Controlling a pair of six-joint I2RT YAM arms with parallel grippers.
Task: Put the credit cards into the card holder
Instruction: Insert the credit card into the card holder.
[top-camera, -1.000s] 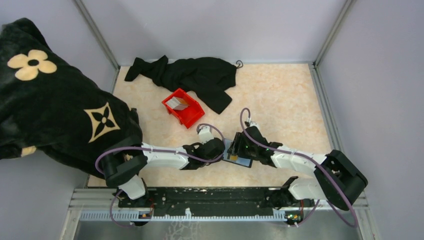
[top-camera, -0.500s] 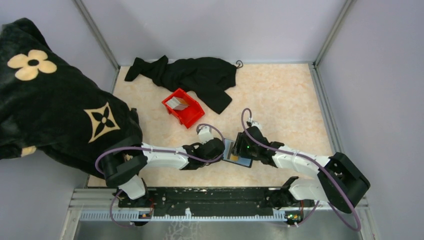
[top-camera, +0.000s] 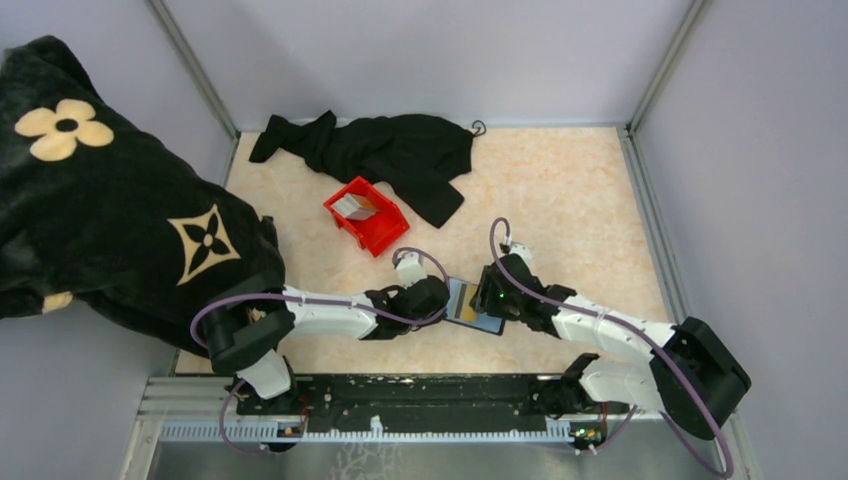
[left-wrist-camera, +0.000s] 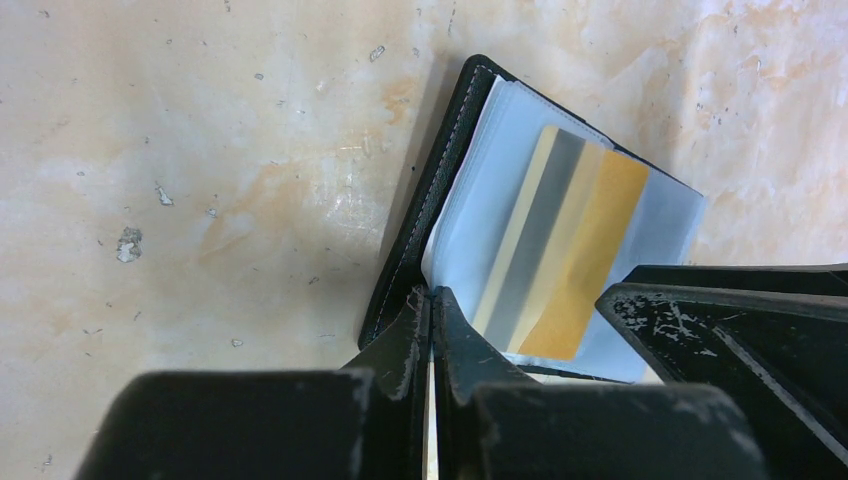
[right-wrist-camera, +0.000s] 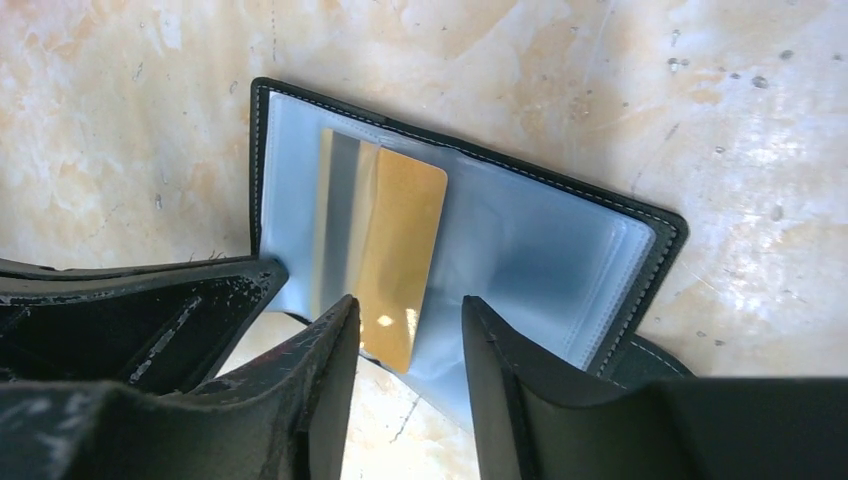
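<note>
Marbled desk (top-camera: 570, 190), card holder (top-camera: 480, 318) lying open by the middle of its near edge.
Left hand (left-wrist-camera: 432, 300) pinches its cover edge; right hand (right-wrist-camera: 405, 315), narrowly parted, straddles the tan-gold card (right-wrist-camera: 400, 220).

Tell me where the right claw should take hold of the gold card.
The gold card lies flat on the card holder's clear sleeve, so probably take its short end, now between the open right claw's fingers, coming in along its length.
</note>
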